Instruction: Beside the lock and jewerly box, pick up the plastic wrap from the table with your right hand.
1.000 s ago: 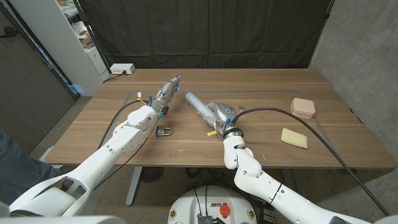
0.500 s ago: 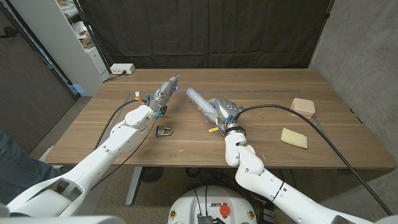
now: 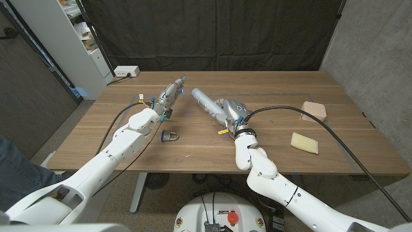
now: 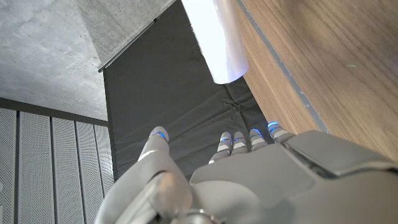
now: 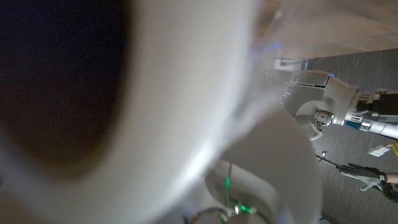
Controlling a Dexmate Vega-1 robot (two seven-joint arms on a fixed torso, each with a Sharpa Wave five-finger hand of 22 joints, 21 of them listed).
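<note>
- Two hands are over the wooden table (image 3: 270,90); the right hand (image 3: 230,111) is wrapped around the roll of plastic wrap (image 3: 205,102), near the table's middle.
- From that hand the roll sticks out toward 10 o'clock, its free end raised a little above the wood; in the right wrist view the roll (image 5: 180,81) is a pale blur right against the camera.
- Left hand (image 3: 168,95) sits at 9 o'clock of the roll, well apart from it, fingers stretched out close together toward 1 o'clock and holding nothing; the left wrist view shows its fingertips (image 4: 231,139) side by side with the roll's end (image 4: 214,43) beyond them.
- Padlock (image 3: 170,136) lies at 8 o'clock of the right hand, just beside the left forearm.
- Pink jewelry box (image 3: 314,111) rests at 3 o'clock of the right hand, near the table's edge.
- Yellow sponge (image 3: 304,143) lies at 4 o'clock, below the box.
- White power strip (image 3: 126,71) sits at the far corner, at 10 o'clock.
</note>
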